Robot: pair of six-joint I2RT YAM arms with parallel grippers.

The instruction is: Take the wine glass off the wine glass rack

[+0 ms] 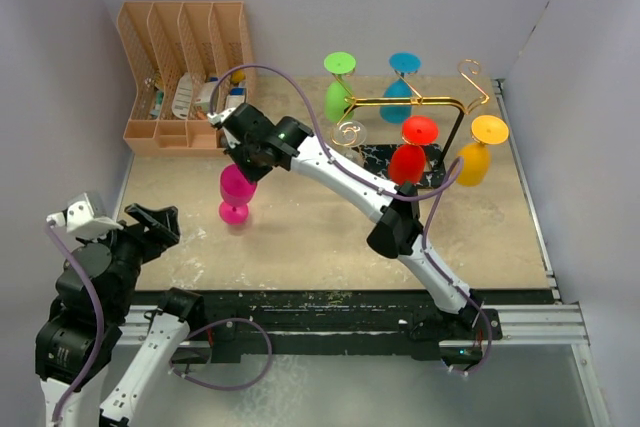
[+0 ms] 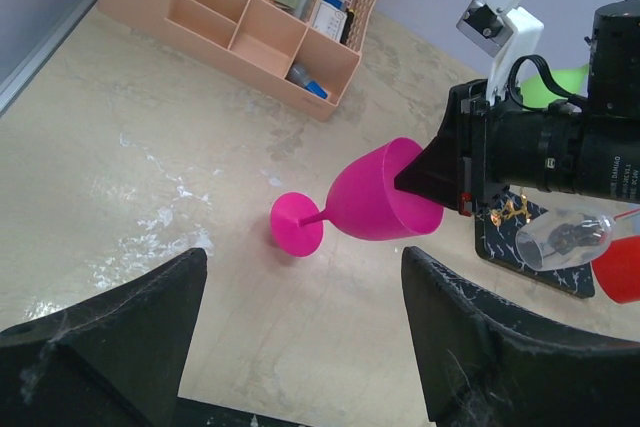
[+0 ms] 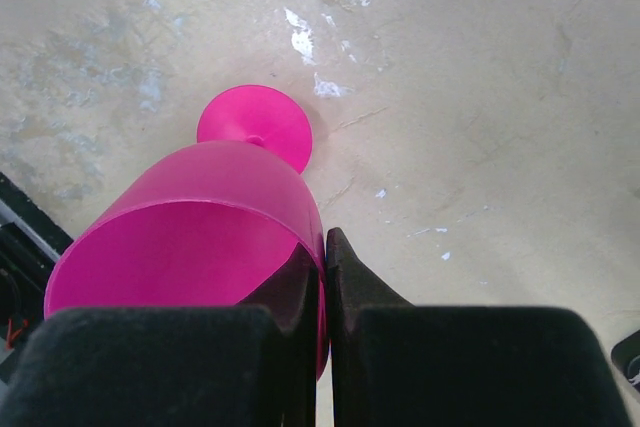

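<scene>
At the near left corner of the counter (image 1: 330, 247), my left pincer (image 1: 158, 222) hangs released. Its two black fingers (image 2: 120, 347) are spread wide with nothing between them. It points towards the pink wine glass (image 1: 237, 195) and stands apart from it.

A little farther in, on the left half of the counter, my right arm reaches across from its base on the right. My right pincer (image 3: 322, 255) is clenched on that pink wine glass. The grip is at the rim: one finger sits inside the bowl and the other outside, with the thin pink wall pinched between them. The glass is upright, mouth up and round foot down, with the foot at the counter's surface. Whether it rests there or floats just above, I cannot tell. It is off the wine glass rack (image 1: 415, 102) and well apart from it, to the rack's left and nearer to me.

Farther back, on the right half, the rack stands on its black marbled base (image 1: 378, 160), its gold wire arms ending in spiral curls. Glasses hang from it foot up: a red glass (image 1: 408, 159) and a yellow glass (image 1: 474, 162) at the front, and a green glass (image 1: 337, 99) and a blue glass (image 1: 398, 97) behind. A clear glass (image 2: 565, 237) hangs near the left curl.

In the far left corner, an orange file organiser (image 1: 185, 67) stands against the wall, with small items in its slots.
</scene>
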